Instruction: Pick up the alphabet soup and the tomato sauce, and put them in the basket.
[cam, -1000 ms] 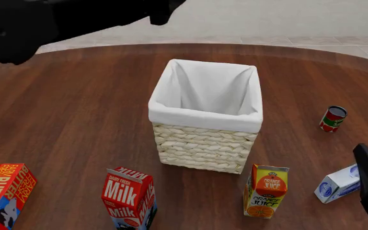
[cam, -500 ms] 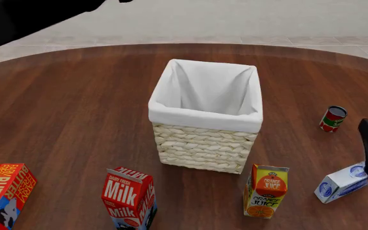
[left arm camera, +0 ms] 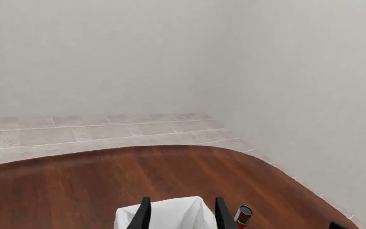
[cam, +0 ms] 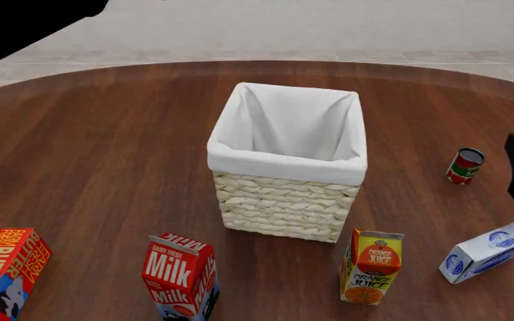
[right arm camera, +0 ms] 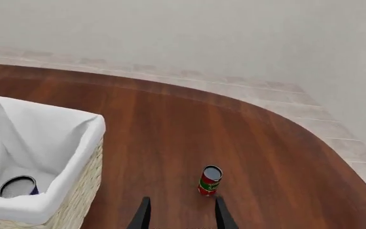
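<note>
The basket [cam: 286, 165] stands mid-table. In the right wrist view [right arm camera: 97, 128] it holds the alphabet soup [right arm camera: 16, 186], of which only the grey top and a bit of blue show. The tomato sauce [cam: 464, 166] stands upright on the table to the basket's right. It also shows in the right wrist view [right arm camera: 209, 180] and the left wrist view [left arm camera: 243, 215]. My right gripper [right arm camera: 181, 217] is open and empty, a little short of the tomato sauce; in the front view only a dark part shows at the right edge. My left gripper [left arm camera: 181, 217] is open and empty, high above the basket [left arm camera: 170, 214].
A milk carton [cam: 181, 274], an orange juice carton [cam: 372, 266] and a butter box [cam: 3, 271] stand along the near edge. A blue-and-white carton [cam: 489, 251] lies at the near right. My left arm [cam: 16, 20] fills the top left corner.
My left arm has pulled back toward the top left corner. My right gripper has moved forward past the blue-and-white carton, toward the tomato sauce.
</note>
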